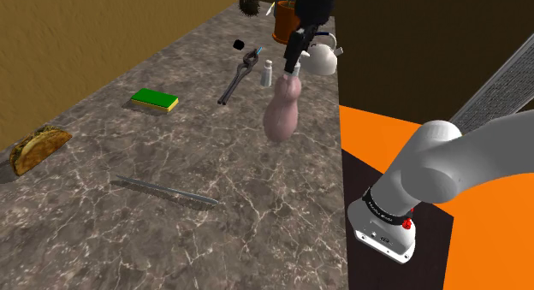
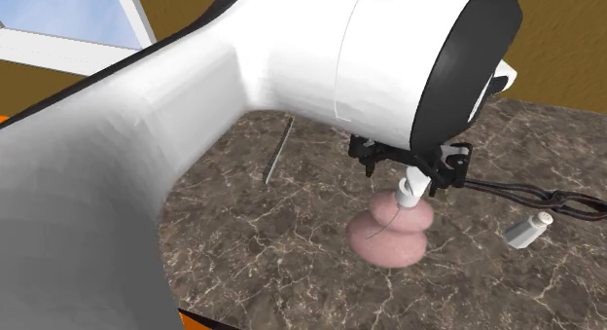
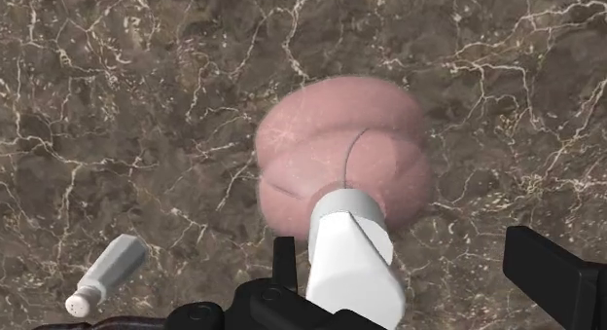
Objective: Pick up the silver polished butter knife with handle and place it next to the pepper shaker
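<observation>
We see the fingers (image 3: pixel 550 270) spread wide, a pink lump's (image 1: pixel 282 115) white neck (image 3: pixel 350 255) between them, unclamped. The butter knife (image 1: pixel 167 192) lies flat on the desk (image 1: pixel 103 237), well apart from that lump and the fingers.

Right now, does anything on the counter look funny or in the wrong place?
Yes. The open jaws sit around the white neck of a pink lumpy thing, not the butter knife, which lies flat far off across the counter. Nothing looks spilled or broken.
</observation>
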